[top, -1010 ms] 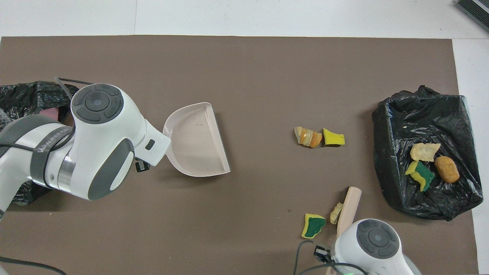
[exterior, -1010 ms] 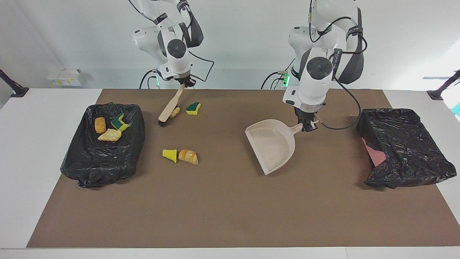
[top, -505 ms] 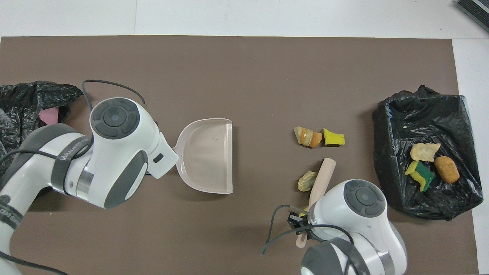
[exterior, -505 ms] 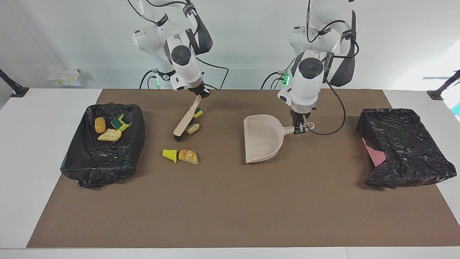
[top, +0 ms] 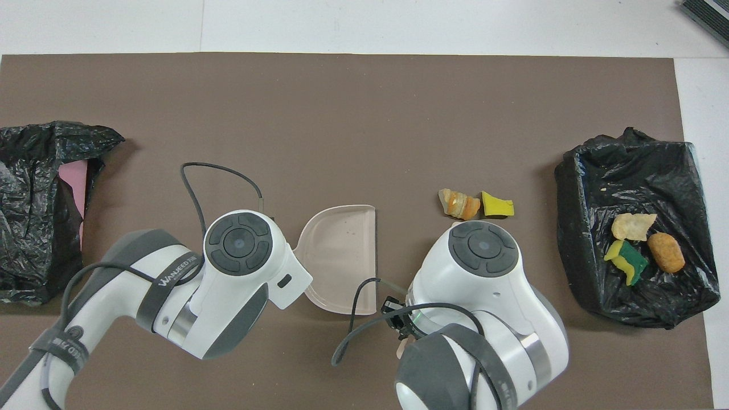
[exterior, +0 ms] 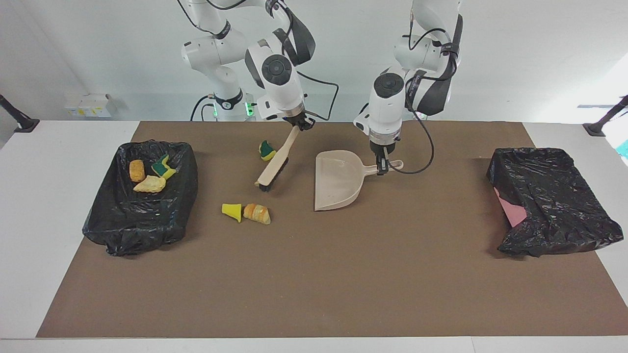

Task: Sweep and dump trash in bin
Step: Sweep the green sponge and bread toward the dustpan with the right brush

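trash point(exterior: 245, 212) is split for now: three scraps lie in the black-lined bin point(exterior: 181, 196) at the right arm's end of the worktop point(exterior: 314, 284), a yellow sponge wedge and a croissant lie touching on the brown mat, and a green-and-yellow sponge piece point(exterior: 266, 150) sits nearer the robots, just beside the brush point(exterior: 274, 165).

compared with a second ago, both tools have come toward the middle. the right gripper point(exterior: 298, 124), its fingers closed on the brush handle, has carried the brush away from the bin, bristles down on the mat. the small tan scrap that lay by the bristles then is not visible now; i cannot tell where it went. the left gripper point(exterior: 381, 168), fingers clamped on the handle of the dustpan point(exterior: 338, 184), has brought the pan close to the brush with its mouth turned to it. i judge a sweep into the pan is being set up.

the facing view shows the brush, both grasps and the nearby sponge piece. in the overhead view the arms' bodies hide all of these; it does show the croissant point(top: 459, 205) and wedge point(top: 497, 205) lying farther from the robots than the right arm, and the second bin's point(top: 34, 216) pink inside.
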Controlling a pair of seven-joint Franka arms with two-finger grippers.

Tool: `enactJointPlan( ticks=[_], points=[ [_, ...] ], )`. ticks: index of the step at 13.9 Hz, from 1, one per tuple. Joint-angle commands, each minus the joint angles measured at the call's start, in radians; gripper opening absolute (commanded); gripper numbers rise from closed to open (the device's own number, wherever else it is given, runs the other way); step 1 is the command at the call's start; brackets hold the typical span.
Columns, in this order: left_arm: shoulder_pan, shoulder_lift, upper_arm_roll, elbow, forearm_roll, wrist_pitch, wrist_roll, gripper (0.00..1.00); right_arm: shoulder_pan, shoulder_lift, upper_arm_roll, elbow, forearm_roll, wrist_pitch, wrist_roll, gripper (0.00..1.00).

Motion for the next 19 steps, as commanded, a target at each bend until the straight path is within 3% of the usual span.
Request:
enactJointPlan(
  ticks=[1, 3, 6, 11, 13, 19],
  points=[
    [-0.036, -0.038, 0.013, -0.052, 0.015, 0.039, -0.071, 0.0, 0.005, -0.053, 0.006, -0.016, -0.001, -0.11, 0.134, 0.0],
    [-0.051, -0.044, 0.013, -0.059, 0.015, 0.039, -0.076, 0.0, 0.036, -0.126, 0.008, -0.106, -0.001, -0.132, 0.163, 0.0],
    [-0.062, -0.046, 0.012, -0.064, 0.015, 0.039, -0.076, 0.0, 0.114, -0.232, 0.008, -0.238, 0.017, -0.05, 0.309, 0.0],
    [-0.054, -0.046, 0.015, -0.066, 0.015, 0.046, -0.026, 0.0, 0.114, -0.375, 0.008, -0.439, 0.14, 0.041, 0.294, 0.0],
    [-0.028, -0.041, 0.015, -0.064, 0.015, 0.056, 0.048, 0.0, 0.106, -0.383, 0.008, -0.469, 0.221, 0.101, 0.266, 0.0],
    [0.035, -0.031, 0.015, -0.064, 0.015, 0.079, 0.111, 0.0, 0.08, -0.368, 0.008, -0.523, 0.238, 0.213, 0.188, 0.0]
  ],
)
